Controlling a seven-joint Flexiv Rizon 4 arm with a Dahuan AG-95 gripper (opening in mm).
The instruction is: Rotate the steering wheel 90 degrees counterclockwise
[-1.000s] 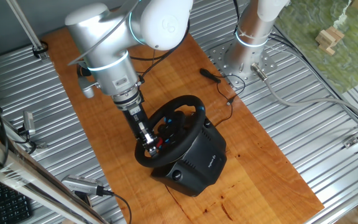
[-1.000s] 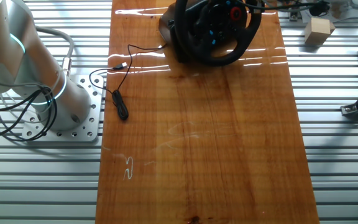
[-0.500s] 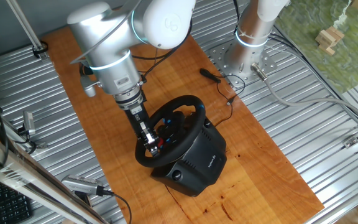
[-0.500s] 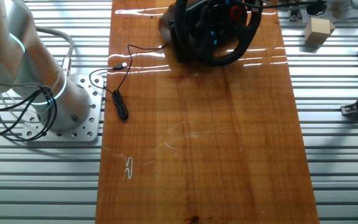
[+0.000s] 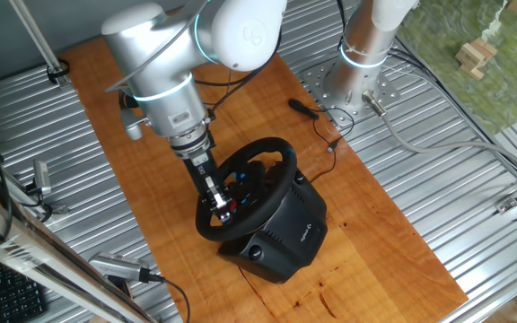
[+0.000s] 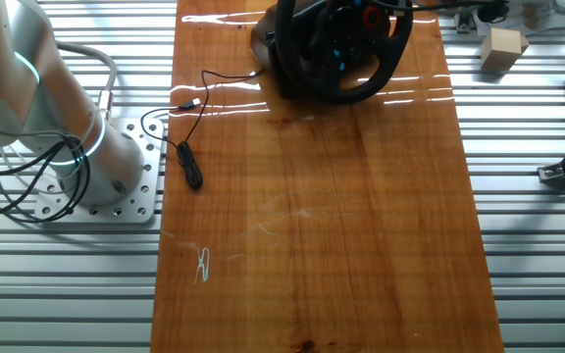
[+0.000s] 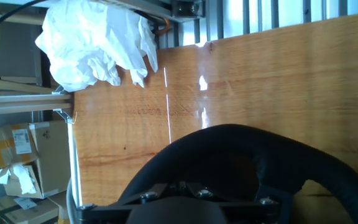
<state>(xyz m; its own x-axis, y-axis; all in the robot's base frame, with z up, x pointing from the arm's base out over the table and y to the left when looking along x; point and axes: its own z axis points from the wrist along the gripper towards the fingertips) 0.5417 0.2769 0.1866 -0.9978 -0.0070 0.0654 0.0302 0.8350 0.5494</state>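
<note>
The black steering wheel [image 5: 275, 151] stands tilted on its boxy black base [image 5: 287, 235] on the wooden board. My gripper [image 5: 216, 208] reaches down inside the wheel's lower-left rim beside the red and blue hub buttons, and looks shut. In the other fixed view the wheel [image 6: 359, 91] is at the board's far edge and the gripper is out of the picture. In the hand view the thick rim [image 7: 260, 155] arcs across the bottom, right against my gripper [image 7: 201, 193], whose dark fingers are hard to separate from it.
A black cable with a plug [image 5: 305, 109] lies on the board near the arm's mount plate [image 5: 353, 85]; it also shows in the other fixed view [image 6: 190, 165]. A wooden block [image 6: 503, 49] sits off the board. A white plastic bag [image 7: 98, 40] lies beyond the board's edge.
The arm has shifted slightly to the right and the wrist has turned a little. The wheel's hub buttons have moved a touch with it. The gripper stays inside the rim.
</note>
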